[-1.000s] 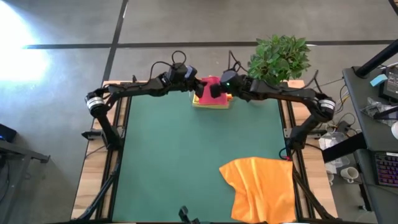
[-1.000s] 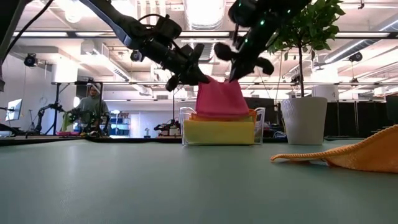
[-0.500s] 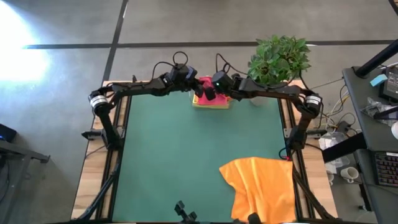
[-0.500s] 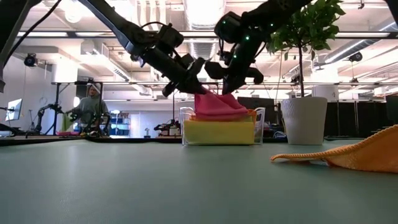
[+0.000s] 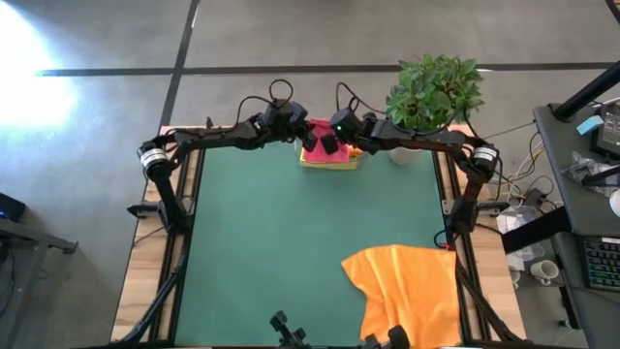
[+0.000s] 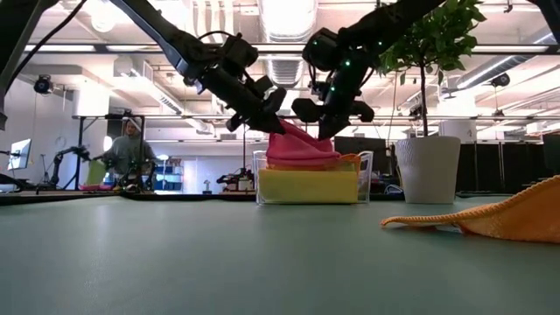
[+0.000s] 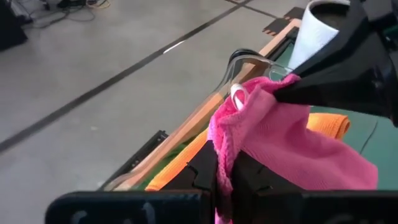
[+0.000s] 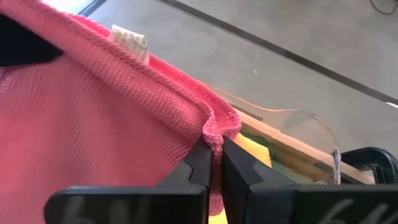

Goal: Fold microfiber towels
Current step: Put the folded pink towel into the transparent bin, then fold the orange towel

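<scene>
left gripper (image 5: pixel 303 139): I'm pinching one edge of the pink towel (image 6: pixel 300 149) tight, up at 12 o'clock on the green mat (image 5: pixel 291 242)
right gripper (image 5: pixel 327 145): clamping the other edge of that same towel, just beside my left one
pink towel: it's sagging between my grippers onto the stack in the clear tray (image 6: pixel 363 166), over a yellow towel (image 6: pixel 306 185)
orange towel (image 5: pixel 407 291): lying crumpled around 5 o'clock
potted plant (image 5: pixel 433 89): sitting at 1 o'clock
</scene>
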{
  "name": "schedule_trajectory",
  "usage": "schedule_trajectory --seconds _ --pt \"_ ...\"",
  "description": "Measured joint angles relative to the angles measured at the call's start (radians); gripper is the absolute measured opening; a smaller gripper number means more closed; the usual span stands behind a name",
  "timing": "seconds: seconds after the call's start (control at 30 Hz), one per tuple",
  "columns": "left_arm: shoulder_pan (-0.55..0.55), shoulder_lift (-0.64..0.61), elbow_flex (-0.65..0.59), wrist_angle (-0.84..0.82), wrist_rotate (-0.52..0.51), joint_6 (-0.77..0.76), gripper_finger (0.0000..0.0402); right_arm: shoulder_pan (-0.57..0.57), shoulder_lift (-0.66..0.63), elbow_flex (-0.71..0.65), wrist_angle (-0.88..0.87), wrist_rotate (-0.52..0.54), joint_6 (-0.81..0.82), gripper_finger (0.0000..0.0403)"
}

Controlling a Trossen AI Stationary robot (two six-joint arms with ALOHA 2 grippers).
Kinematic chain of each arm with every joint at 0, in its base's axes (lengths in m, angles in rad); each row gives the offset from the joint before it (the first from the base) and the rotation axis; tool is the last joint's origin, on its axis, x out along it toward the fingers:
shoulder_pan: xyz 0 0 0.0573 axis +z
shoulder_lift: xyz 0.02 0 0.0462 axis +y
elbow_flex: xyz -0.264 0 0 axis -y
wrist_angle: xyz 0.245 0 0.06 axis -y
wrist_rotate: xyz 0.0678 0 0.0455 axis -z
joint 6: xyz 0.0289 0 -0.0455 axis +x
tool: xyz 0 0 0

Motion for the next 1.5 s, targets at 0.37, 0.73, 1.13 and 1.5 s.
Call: schedule_trajectory --seconds 0.37,0.73,1.13,1.5 --pt "0.000 0.000 0.000 0.001 -0.005 0.024 0.0080 -0.023 0.000 -0.001 0.008 0.008 -0.049 0.0042" --pt "0.000 -0.050 -0.001 -0.025 -0.031 0.031 0.0172 -0.026 -0.004 0.077 0.051 0.010 -0.156 0.0105" --pt "0.005 -0.298 -0.001 -0.268 -0.027 0.164 0.0173 -0.022 -0.062 0.138 -0.175 -0.294 -0.124 0.0124" --pt "-0.030 -0.436 -0.066 -0.376 -0.020 0.130 0.0173 0.136 -0.263 0.132 -0.506 -0.476 -0.160 0.0102"
